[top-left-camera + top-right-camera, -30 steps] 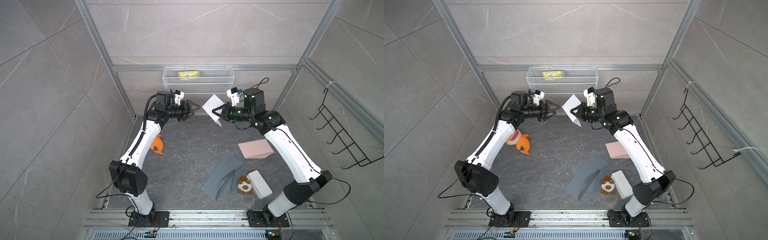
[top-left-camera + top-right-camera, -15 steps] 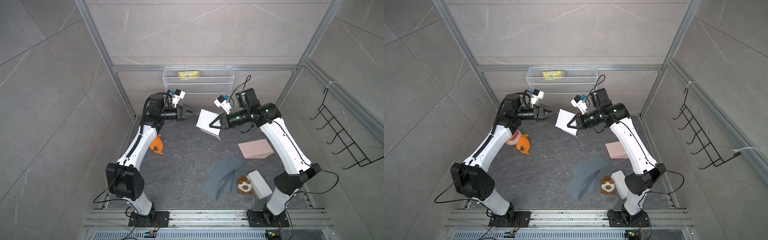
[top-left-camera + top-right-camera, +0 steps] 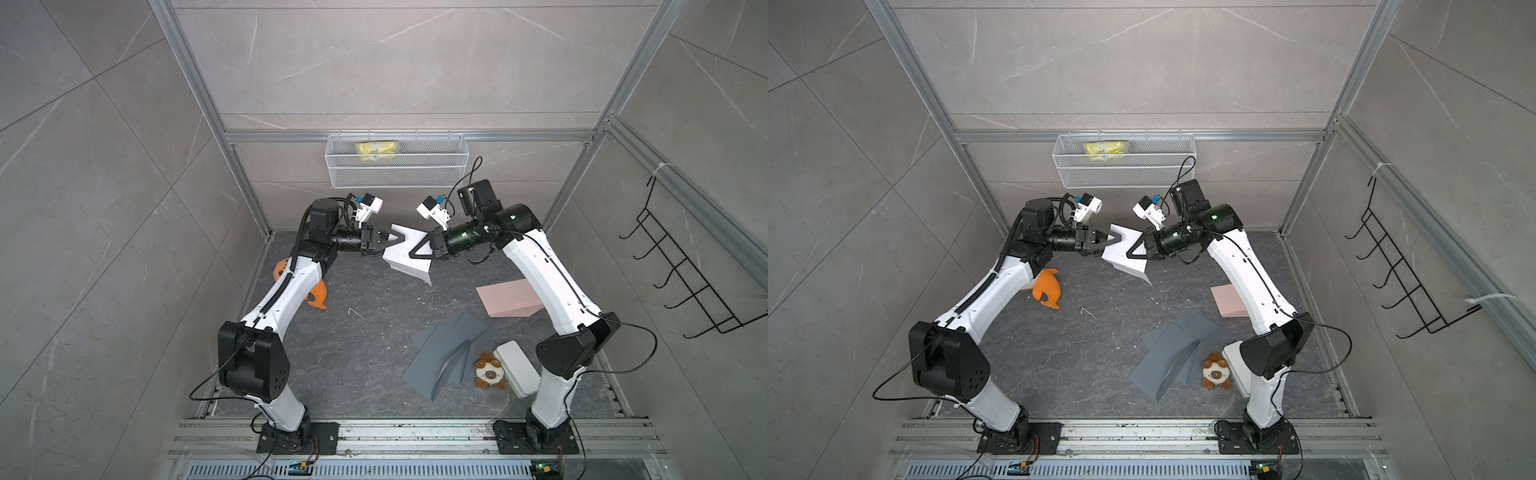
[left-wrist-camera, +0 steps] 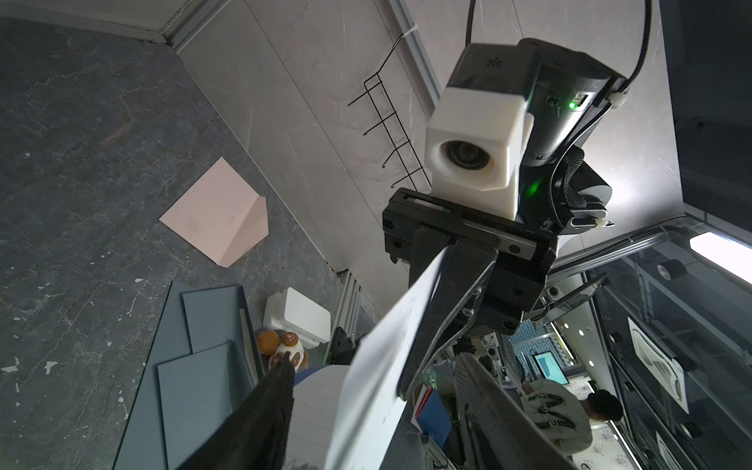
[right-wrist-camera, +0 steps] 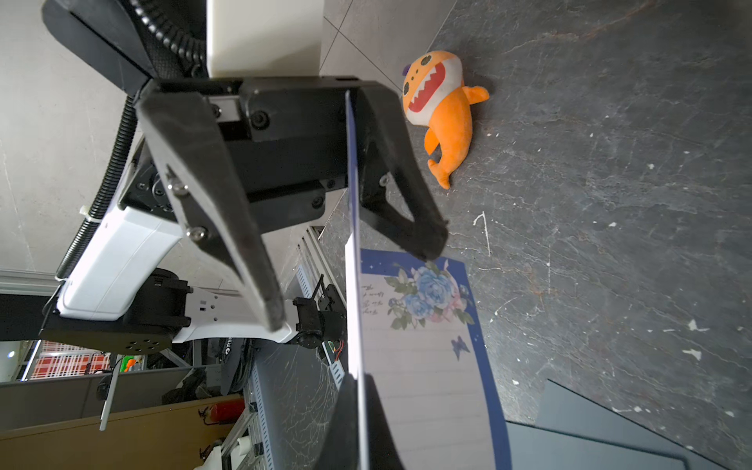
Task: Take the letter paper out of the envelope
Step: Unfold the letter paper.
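My right tool (image 3: 412, 254) is pressed shut on the letter paper (image 3: 401, 261), pinching one edge. In my right wrist view its fingers (image 5: 346, 423) can be seen closed on the sheet. My left tool (image 3: 392, 242) stands spread, one finger on each side of the sheet's opposite edge; I cannot tell whether either pad touches it.

The paper hangs in the air between the two tools, above the back of the bench (image 3: 365, 332) and well apart from the pink envelope (image 3: 505, 297). It is thin and sharply creased, white outside, lined inside, with a dark blue border, printed blue flowers and a butterfly. The small script on it is too fine to read.

The pink envelope lies flat with its triangular flap open, one corner hidden under my right arm. Matte grey-blue folded sheets (image 3: 446, 353) lie nearer the front on the dark, veined bench top. A fuzzy orange shark plush (image 3: 318, 297) is half hidden behind my left arm.
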Controlling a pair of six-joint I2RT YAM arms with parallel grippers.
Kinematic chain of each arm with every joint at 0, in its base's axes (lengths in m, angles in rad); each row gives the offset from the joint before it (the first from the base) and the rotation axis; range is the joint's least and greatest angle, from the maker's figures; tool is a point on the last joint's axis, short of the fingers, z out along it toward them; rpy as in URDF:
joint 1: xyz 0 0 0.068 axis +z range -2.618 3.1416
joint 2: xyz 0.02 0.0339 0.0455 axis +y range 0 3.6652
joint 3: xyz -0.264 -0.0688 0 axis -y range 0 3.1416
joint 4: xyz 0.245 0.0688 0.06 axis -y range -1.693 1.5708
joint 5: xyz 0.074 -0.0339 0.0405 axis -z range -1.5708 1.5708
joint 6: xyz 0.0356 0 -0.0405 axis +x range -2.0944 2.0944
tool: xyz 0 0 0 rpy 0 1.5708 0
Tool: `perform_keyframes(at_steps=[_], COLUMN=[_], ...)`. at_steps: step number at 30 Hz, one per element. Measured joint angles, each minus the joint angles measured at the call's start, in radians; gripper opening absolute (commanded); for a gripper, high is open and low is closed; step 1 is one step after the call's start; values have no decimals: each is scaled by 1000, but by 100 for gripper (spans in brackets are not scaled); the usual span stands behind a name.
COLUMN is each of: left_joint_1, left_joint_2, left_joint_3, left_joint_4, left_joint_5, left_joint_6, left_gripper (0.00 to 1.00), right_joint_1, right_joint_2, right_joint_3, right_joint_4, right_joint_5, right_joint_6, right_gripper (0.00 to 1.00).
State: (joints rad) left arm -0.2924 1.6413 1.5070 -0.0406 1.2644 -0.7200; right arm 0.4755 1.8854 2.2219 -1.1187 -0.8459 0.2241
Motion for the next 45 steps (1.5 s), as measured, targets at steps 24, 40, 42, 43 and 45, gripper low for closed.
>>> perform_keyframes(at_steps=[24,40,42,43,45], left_joint_1=[-28,-47,-46,-47,-47], left_joint_2=[-16,-16,-16,-16,-16], left_joint_3=[40,65,65,65,65], left_joint_4=[-203,-280,-281,-282,-282], left_joint_5=[-56,-84,-84,-84,-84], left_joint_6=[104,142,142,144,145], left_gripper=[18,32,27,23,18], right_joint_1=[-45,-76,-80,-80,-80], right_joint_2=[5,-4,-6,-6,-8], right_joint_3=[32,-68,-71,-72,-73], right_joint_4=[1,108,121,126,132], right_joint_5=[31,-35,-53,-63,-79], right_joint_6=[11,65,72,72,72], right_gripper=[0,0,0,0,0])
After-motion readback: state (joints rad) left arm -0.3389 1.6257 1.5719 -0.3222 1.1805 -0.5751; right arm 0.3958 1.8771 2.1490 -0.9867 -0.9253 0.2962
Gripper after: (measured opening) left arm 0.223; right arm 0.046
